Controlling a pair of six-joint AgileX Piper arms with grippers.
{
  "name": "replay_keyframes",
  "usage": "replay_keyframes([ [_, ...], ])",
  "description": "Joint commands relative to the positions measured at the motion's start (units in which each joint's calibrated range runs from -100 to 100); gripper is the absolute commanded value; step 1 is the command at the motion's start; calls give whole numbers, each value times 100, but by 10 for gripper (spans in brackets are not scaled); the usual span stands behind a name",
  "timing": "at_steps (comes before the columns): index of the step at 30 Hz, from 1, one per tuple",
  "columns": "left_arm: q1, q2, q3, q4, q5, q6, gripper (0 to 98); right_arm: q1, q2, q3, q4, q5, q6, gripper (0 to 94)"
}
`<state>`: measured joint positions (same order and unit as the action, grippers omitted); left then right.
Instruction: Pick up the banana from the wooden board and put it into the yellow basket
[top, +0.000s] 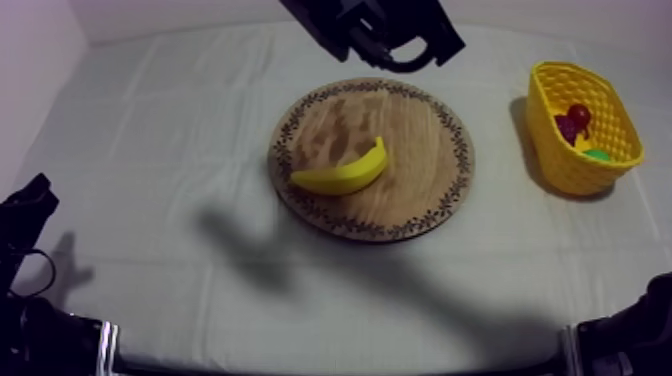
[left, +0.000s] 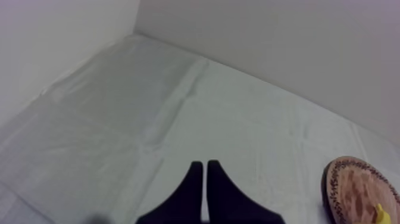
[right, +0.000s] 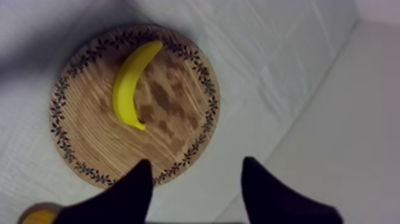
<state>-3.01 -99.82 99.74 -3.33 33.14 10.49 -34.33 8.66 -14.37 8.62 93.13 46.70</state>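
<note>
Yellow banana flat on wooden board; yellow basket apart.

Bare cloth lies all round the board and across the gap to the basket at the far right, the banana lies alone on the board, the right arm hangs over its far edge, and a small red fruit takes up part of the basket.
</note>
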Motion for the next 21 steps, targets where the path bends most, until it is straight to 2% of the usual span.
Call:
replay_keyframes([
  [1,1,0,3,3,1,-1,1,7,9,-2,-10,-20,-35,625],
  [9,1,0,3,3,1,-1,1,-33,32,93,41,41,-141,731],
  [21,1,0,3,3,1,-1,1,-106,391,825,148,51,-278,763],
])
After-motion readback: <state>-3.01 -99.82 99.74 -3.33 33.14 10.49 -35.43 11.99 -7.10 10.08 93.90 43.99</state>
